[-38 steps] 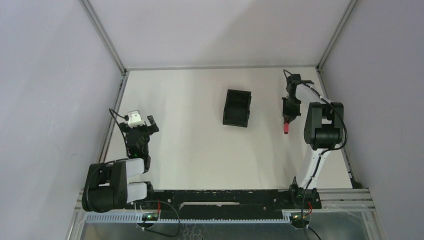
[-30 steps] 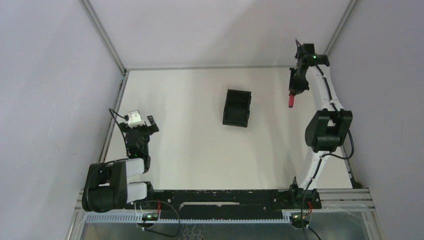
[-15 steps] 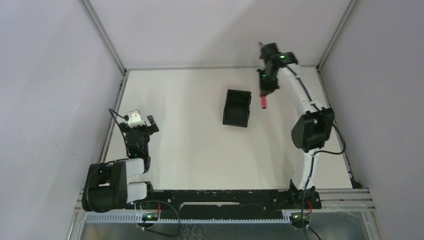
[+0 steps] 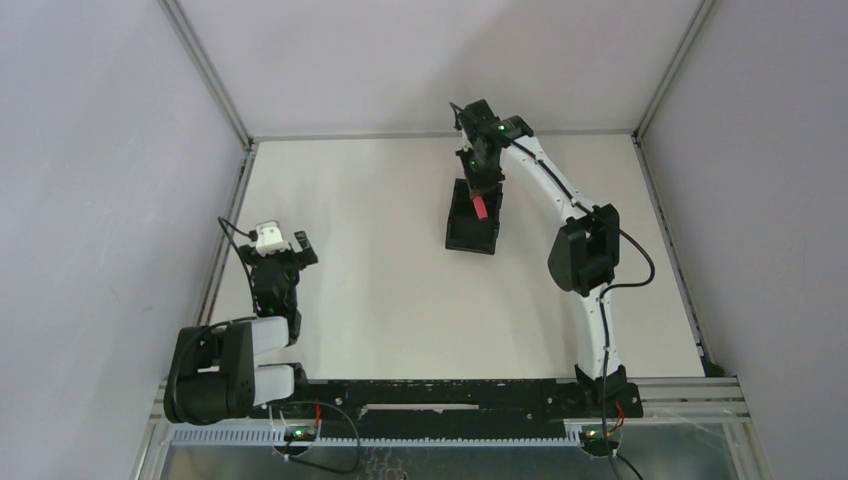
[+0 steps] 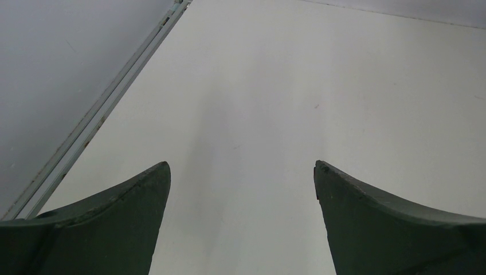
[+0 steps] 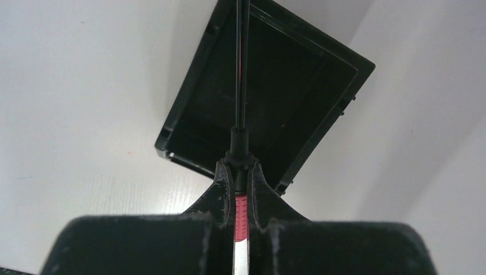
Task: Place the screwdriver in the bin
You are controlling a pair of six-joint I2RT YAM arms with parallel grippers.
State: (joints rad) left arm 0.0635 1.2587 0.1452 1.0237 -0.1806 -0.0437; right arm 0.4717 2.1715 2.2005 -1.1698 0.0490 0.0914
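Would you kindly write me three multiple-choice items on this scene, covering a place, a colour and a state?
1. Where is the screwdriver?
A. Lying flat near the front edge
B. Held over the bin
C. Leaning on the back wall

2. What colour is its handle?
A. Red
B. Blue
C. Yellow

3. What state is the left gripper in?
A. Shut on the screwdriver
B. Shut on the bin's rim
C. Open, holding nothing

Key:
1 B, the right gripper pinches the handle, with the shaft pointing over the bin.
2 A, red shows inside that grip.
3 C, its fingers stand wide apart over bare table.
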